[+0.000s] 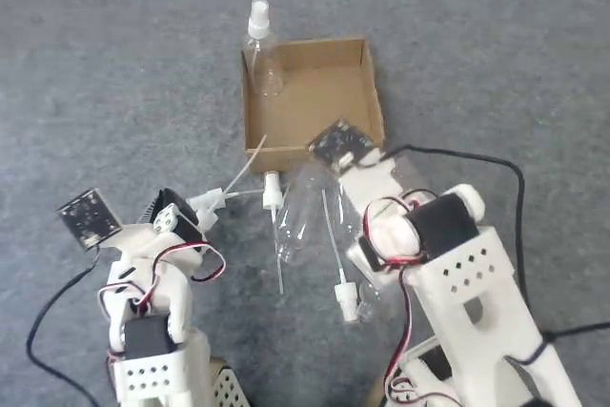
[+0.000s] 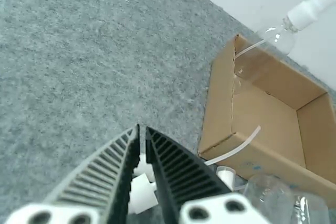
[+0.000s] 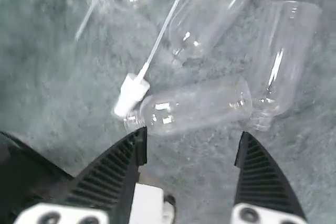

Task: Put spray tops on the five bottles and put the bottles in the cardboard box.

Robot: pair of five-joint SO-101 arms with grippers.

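The cardboard box (image 1: 319, 92) lies open at the far middle of the carpet. A clear bottle with a spray top (image 1: 260, 50) leans in its far left corner, and the left wrist view shows this bottle (image 2: 283, 24) too. My left gripper (image 2: 143, 135) is shut on nothing near a white spray top (image 2: 140, 184), whose tube (image 2: 236, 148) points at the box front. My right gripper (image 3: 191, 140) hangs open over a lying bottle (image 3: 197, 106) with a loose spray top (image 3: 128, 95) by its neck. Beside it lies an uncapped bottle (image 3: 275, 77).
In front of the box another bottle (image 1: 297, 212) lies with a spray top (image 1: 273, 188) by its far end, and a loose tube (image 1: 329, 226) runs beside it. More clear bottles (image 3: 210, 3) crowd beyond the right gripper. Open grey carpet (image 1: 114, 92) spreads left of the box.
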